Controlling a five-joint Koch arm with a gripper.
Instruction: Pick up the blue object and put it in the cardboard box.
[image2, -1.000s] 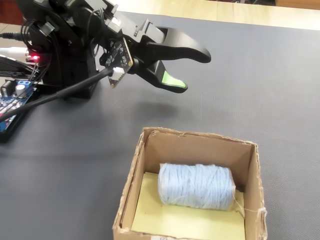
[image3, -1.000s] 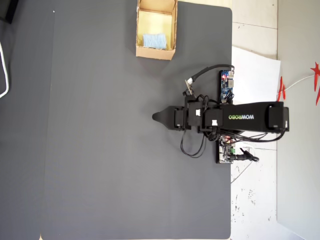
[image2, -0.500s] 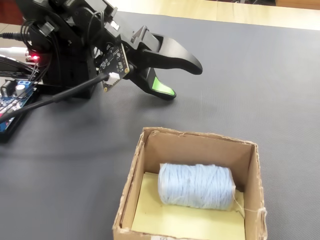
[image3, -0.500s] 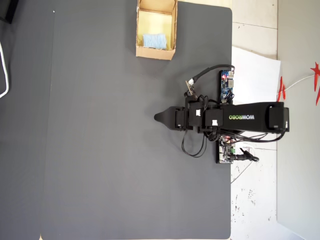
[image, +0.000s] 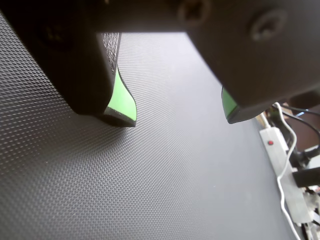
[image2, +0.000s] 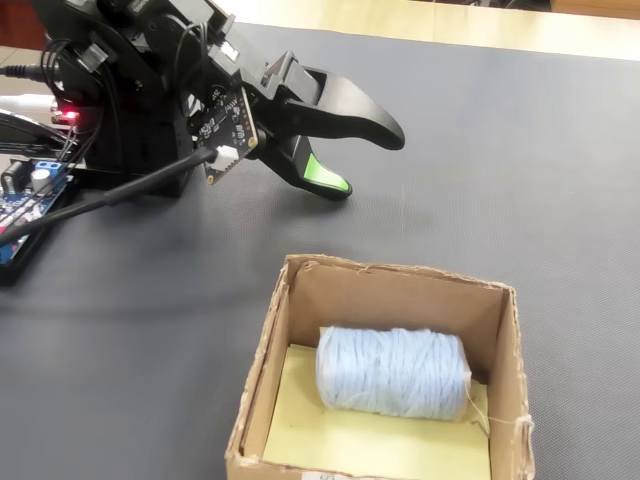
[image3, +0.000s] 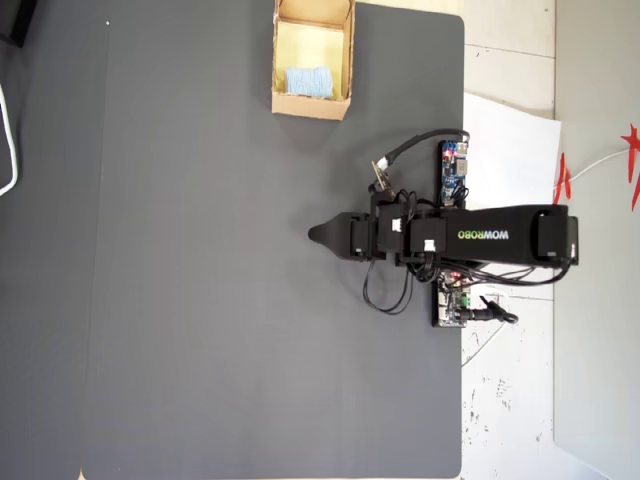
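Note:
The blue object (image2: 392, 372) is a pale blue, thread-wound roll lying on its side inside the cardboard box (image2: 400, 298), on the yellowish floor. The overhead view shows the blue object (image3: 309, 80) in the box (image3: 312, 106) at the mat's top edge. My gripper (image2: 365, 160) hovers low over the mat behind the box, well apart from it, and is open. In the wrist view the gripper (image: 177, 116) shows two green-padded fingers (image: 122, 100) set wide apart with only bare mat between them. From overhead the gripper (image3: 315, 235) points left, far below the box.
A dark textured mat (image3: 200, 300) covers the table. The arm's base and circuit boards (image2: 25, 200) stand at the left in the fixed view. A white power strip (image: 280, 160) with cables lies off the mat's edge. White paper (image3: 510, 150) lies beside the base.

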